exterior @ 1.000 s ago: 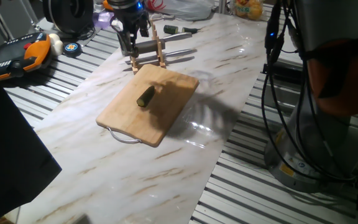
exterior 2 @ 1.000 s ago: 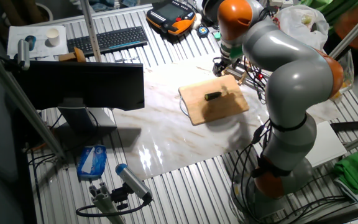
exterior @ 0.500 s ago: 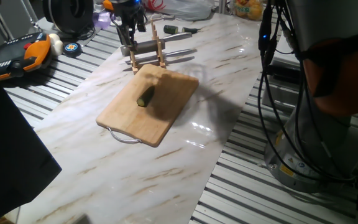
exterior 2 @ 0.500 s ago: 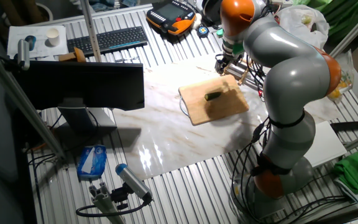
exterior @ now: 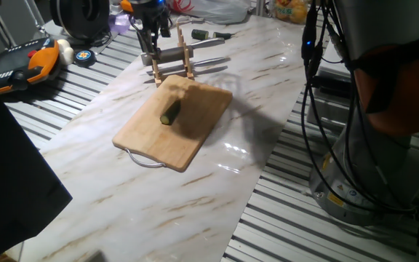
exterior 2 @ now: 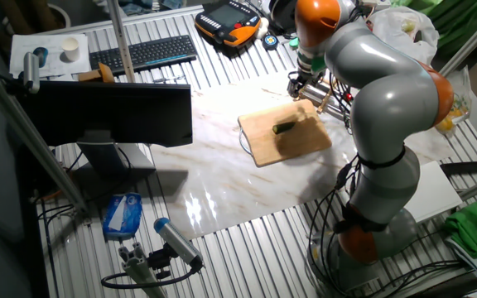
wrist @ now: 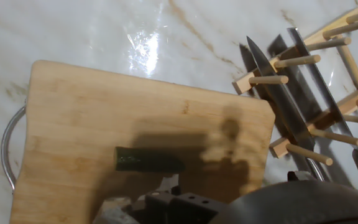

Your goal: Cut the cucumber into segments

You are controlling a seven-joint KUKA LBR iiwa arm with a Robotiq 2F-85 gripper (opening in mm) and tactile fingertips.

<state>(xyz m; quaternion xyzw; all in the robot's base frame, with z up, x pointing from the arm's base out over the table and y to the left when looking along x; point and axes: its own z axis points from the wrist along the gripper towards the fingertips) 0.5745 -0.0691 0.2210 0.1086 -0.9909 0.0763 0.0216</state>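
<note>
The cucumber (exterior: pixel 170 112) is a short dark green cylinder lying alone on the wooden board (exterior: pixel 148 142); no segments show. It also shows in the other fixed view (exterior 2: pixel 284 127) and in the hand view (wrist: pixel 149 160). My gripper (exterior: pixel 150 44) hangs beyond the board's far end, over the left end of a wooden knife rack (exterior: pixel 185 57) that holds knives (wrist: pixel 278 93). It is apart from the cucumber. In the hand view only dark gripper parts (wrist: pixel 179 204) show at the bottom edge. The gap between the fingers is not visible.
The board (exterior 2: pixel 263 145) has a metal handle (exterior: pixel 142 160) at its near end. An orange and black pendant (exterior: pixel 28 62) and a tape roll (exterior: pixel 84 56) lie at the far left. Cables (exterior: pixel 326 109) and my own base (exterior 2: pixel 371 232) stand at the table's side.
Over the last second my gripper has moved a little at about the same height. The cucumber and board have not moved.
</note>
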